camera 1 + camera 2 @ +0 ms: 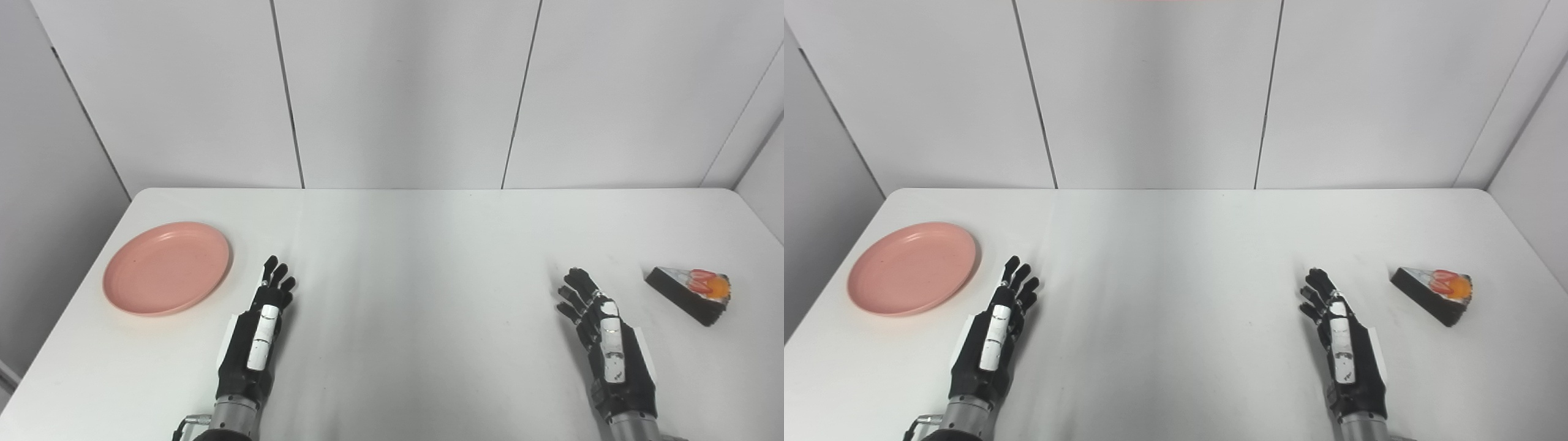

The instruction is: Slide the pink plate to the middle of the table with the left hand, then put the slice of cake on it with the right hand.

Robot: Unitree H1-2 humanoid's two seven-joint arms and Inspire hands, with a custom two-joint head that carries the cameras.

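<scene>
The round, shallow pink plate [166, 267] lies empty near the left edge of the white table [416, 245]. Just beside it, the black left hand [260, 327] rests on edge, fingers straight and holding nothing. Across the table the black right hand [603, 340] is likewise spread and empty, near the dark wedge of cake with red and orange topping [691, 292].

You have a round pink plate [166, 267] lying flat and empty at the table's left side. Far right, a dark wedge-shaped slice of cake [691, 292], topped with red and orange fruit, rests on the tabletop.
</scene>
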